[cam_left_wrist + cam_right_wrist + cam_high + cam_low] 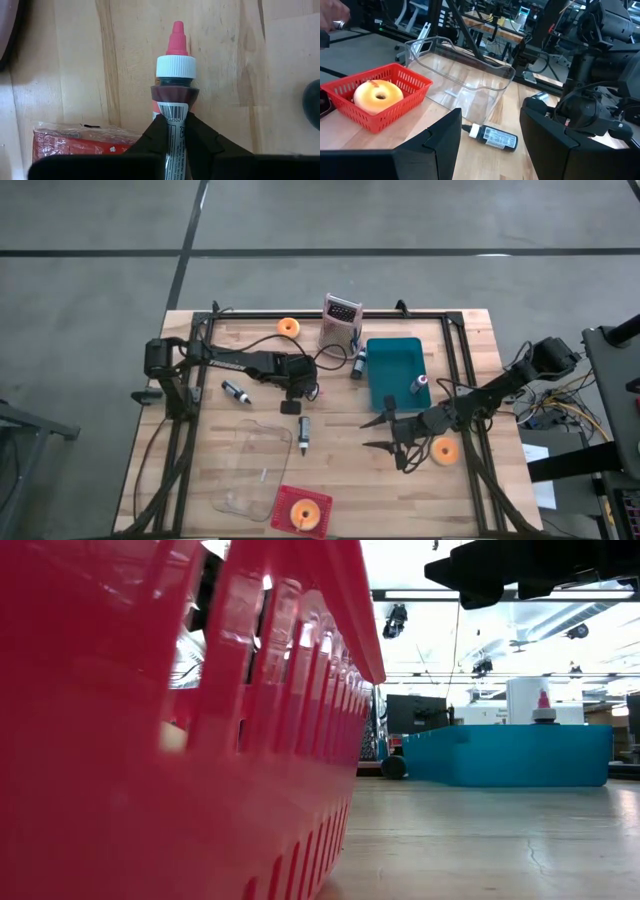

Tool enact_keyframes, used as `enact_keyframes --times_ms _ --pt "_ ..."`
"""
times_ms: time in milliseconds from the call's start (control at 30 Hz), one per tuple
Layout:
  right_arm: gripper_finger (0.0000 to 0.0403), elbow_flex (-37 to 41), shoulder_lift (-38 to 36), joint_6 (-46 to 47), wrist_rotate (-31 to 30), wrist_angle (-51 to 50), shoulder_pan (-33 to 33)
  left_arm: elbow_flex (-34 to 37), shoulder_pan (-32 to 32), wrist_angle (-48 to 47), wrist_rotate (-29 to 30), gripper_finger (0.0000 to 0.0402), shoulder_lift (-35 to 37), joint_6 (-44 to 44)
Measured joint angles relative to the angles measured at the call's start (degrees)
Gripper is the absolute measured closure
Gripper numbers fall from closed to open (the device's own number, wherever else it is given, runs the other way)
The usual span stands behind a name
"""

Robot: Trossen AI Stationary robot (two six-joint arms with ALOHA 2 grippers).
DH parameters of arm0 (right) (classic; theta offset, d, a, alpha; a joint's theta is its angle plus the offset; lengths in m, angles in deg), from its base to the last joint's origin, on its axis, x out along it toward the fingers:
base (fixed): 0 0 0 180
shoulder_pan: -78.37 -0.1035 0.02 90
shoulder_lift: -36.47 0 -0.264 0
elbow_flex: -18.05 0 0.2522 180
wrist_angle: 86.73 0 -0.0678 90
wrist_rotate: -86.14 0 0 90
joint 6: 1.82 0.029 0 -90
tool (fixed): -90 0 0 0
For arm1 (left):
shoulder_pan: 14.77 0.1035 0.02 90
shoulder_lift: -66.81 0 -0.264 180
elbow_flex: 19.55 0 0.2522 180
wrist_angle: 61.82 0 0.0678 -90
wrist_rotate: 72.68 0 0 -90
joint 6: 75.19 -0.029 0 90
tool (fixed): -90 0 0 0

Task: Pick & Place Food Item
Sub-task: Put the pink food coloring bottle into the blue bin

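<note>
At the near edge of the table (400, 490), a red basket (301, 510) holds a donut (305, 511) with pale glaze; the same basket fills most of the low view, and the right wrist view shows the donut lying inside it. Just beside the basket, toward the left arm's side, lies a clear plastic bin (253, 470). A little farther in, the right gripper (385, 432) hangs above bare wood with its jaws spread wide and nothing between them, and a second donut (444, 449), orange, sits on the table just beside that arm. A small dark bottle (303, 433) lies flat near the middle of the table. Beyond it, the left gripper (291, 402) points down over the table, its jaws closed narrowly around a squeeze bottle (175, 90) with a white collar and a pink tip. A red snack packet (82, 141) lies on the wood beside it. Another small bottle (235, 391) lies well apart, toward the left arm's base. Farther back stands a teal tray (393, 370) with a small bottle (421, 384) in it, then a pink mesh holder, and a third donut (289, 326) rests near the far edge.
</note>
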Motion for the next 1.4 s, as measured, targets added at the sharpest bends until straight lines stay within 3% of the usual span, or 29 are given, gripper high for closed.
enact_keyframes --times_ms 567,900,1400 --pt "0.0204 0.0 0.0 0.07 0.0 -0.01 0.0 -0.56 0.0 1.53 1.25 0.0374 0.74 0.12" --pt "0.0204 0.04 0.02 0.29 -0.6 -0.02 0.01 -1.86 -0.02 4.52 1.14 0.0374 4.81 0.25" --pt "0.0204 2.29 0.07 -1.62 -3.56 7.08 0.12 1.04 -2.49 28.16 -12.17 0.0375 12.72 -2.11"
